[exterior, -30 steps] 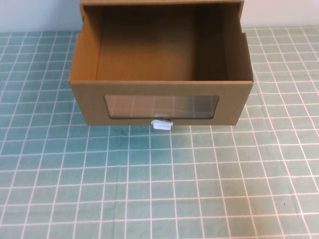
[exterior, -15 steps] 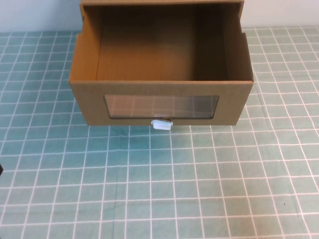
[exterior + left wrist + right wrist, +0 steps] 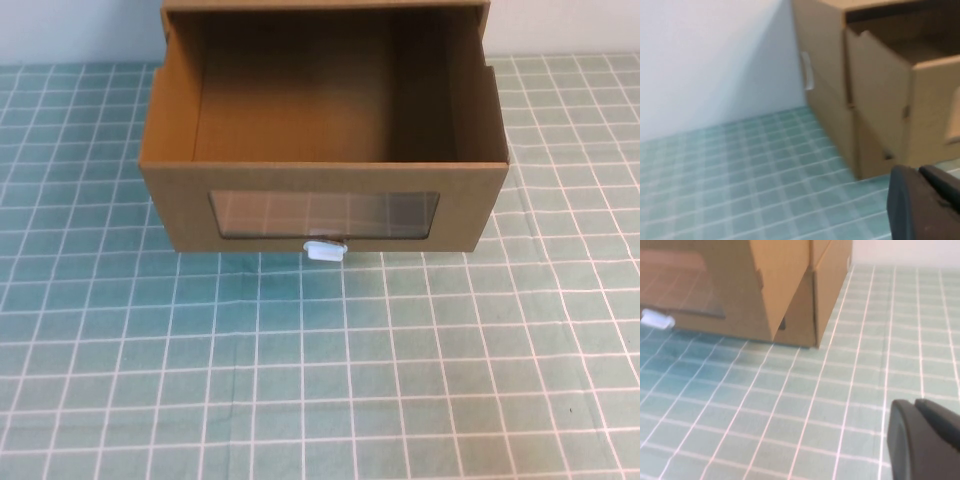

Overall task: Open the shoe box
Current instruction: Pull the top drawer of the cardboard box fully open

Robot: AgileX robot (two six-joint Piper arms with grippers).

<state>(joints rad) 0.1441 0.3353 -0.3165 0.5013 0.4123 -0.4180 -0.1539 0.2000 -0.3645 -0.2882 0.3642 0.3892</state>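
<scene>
The brown cardboard shoe box [image 3: 470,130] stands at the back middle of the table. Its drawer [image 3: 180,215] is slid out toward me and is empty inside. The drawer front has a clear window [image 3: 325,214] and a small white pull tab [image 3: 325,249] below it. Neither arm shows in the high view. My left gripper [image 3: 918,171] hovers low off the box's left side, fingers pressed together on nothing, with the drawer [image 3: 880,100] and outer sleeve [image 3: 825,70] ahead. My right gripper [image 3: 915,403] sits low to the box's right, shut and empty, facing the box corner [image 3: 785,290] and tab [image 3: 657,319].
A green mat with a white grid [image 3: 320,380] covers the table in front of and beside the box. A white wall [image 3: 705,60] stands behind the box.
A dark bit of the left arm that showed at the high view's left edge half a second ago is gone. The box and drawer have not moved.
</scene>
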